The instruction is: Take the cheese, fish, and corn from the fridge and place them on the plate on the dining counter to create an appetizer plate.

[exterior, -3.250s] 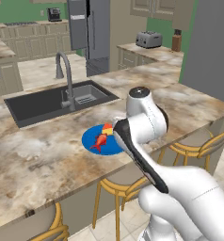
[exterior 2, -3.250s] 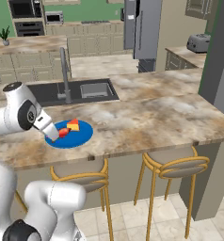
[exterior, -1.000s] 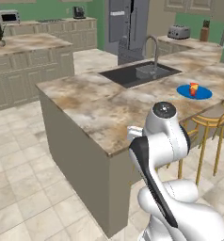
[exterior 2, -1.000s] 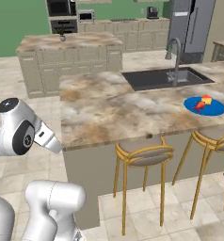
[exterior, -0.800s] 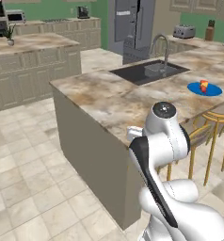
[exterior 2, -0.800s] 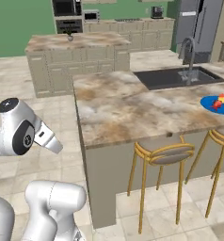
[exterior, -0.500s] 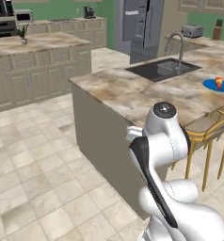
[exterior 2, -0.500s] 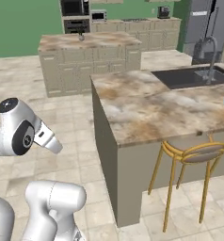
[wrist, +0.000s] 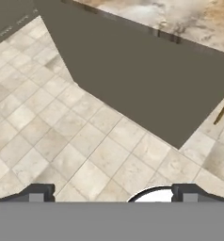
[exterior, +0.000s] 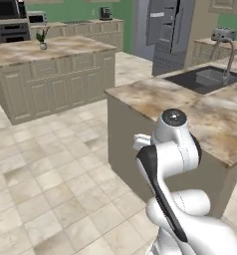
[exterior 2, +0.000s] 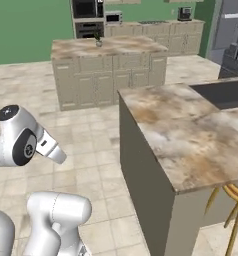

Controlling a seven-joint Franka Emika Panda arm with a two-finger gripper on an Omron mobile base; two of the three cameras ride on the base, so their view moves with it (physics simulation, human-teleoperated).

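Arm folded at the worktop's corner, fingers wide and holding nothing

We see the arm [exterior: 173, 149] tucked close over its base on the tiled floor [exterior: 46, 169], beside the end of the marbled dining worktop [exterior: 210, 112]. In the hand view, the fingers [wrist: 112, 193] stand spread far apart at 6 o'clock with nothing between them, looking down at floor tiles and the worktop's dark side panel [wrist: 147, 84]. In the left base view, the inset sink [exterior: 206, 79] and faucet [exterior: 226, 54] lie at 2 o'clock from the arm, and the grey fridge [exterior: 168, 32] stands behind them at about 12 o'clock. A toaster [exterior: 220, 34] sits on the far worktop to the fridge's right. A second island [exterior 2: 108, 62] stands at 12 o'clock in the right base view, with wall ovens [exterior 2: 87, 19] behind it. A stool [exterior 2: 233, 205] shows at 4 o'clock under the worktop's edge.
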